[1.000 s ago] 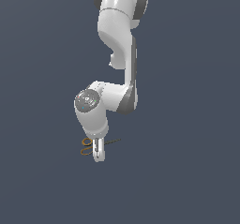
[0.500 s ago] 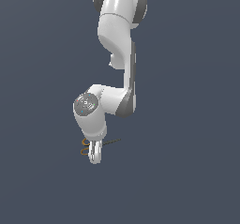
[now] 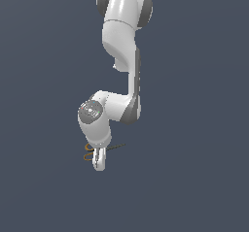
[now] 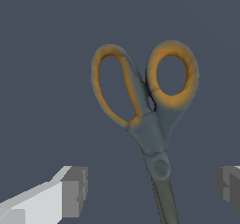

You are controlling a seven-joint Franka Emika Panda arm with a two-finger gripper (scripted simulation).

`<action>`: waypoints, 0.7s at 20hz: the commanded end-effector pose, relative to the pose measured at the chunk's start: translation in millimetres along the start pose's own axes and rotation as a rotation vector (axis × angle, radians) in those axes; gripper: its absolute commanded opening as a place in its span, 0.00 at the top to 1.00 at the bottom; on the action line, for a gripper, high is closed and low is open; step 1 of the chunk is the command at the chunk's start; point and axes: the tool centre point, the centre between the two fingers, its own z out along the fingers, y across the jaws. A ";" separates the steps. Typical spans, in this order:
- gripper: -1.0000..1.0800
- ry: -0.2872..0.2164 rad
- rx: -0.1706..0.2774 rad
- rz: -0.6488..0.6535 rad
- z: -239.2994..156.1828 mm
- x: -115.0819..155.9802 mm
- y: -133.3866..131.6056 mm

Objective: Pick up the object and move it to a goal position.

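The scissors (image 4: 152, 120) lie flat on the surface, between the fingers of the hand (image 4: 152, 185), at the exterior view's lower left. They look light, stiff, thin and likely slippery; the pivot and blade shank offer the best hold. The arm folds down, hand spread wide, holding nothing.
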 end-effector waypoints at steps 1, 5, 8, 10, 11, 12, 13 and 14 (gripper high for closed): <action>0.04 0.000 -0.002 0.002 14.3 0.2 1.1; 0.04 0.000 -0.001 0.003 30.9 0.0 1.4; 0.04 0.000 -0.001 0.004 34.5 0.4 0.6; 0.04 0.000 -0.001 0.003 33.8 0.4 0.0; 1.00 0.000 -0.001 0.003 33.8 0.4 0.0; 1.00 0.000 -0.001 0.003 33.8 0.4 0.0; 1.00 0.000 -0.001 0.003 33.8 0.4 0.0; 1.00 0.000 -0.001 0.003 33.8 0.4 0.0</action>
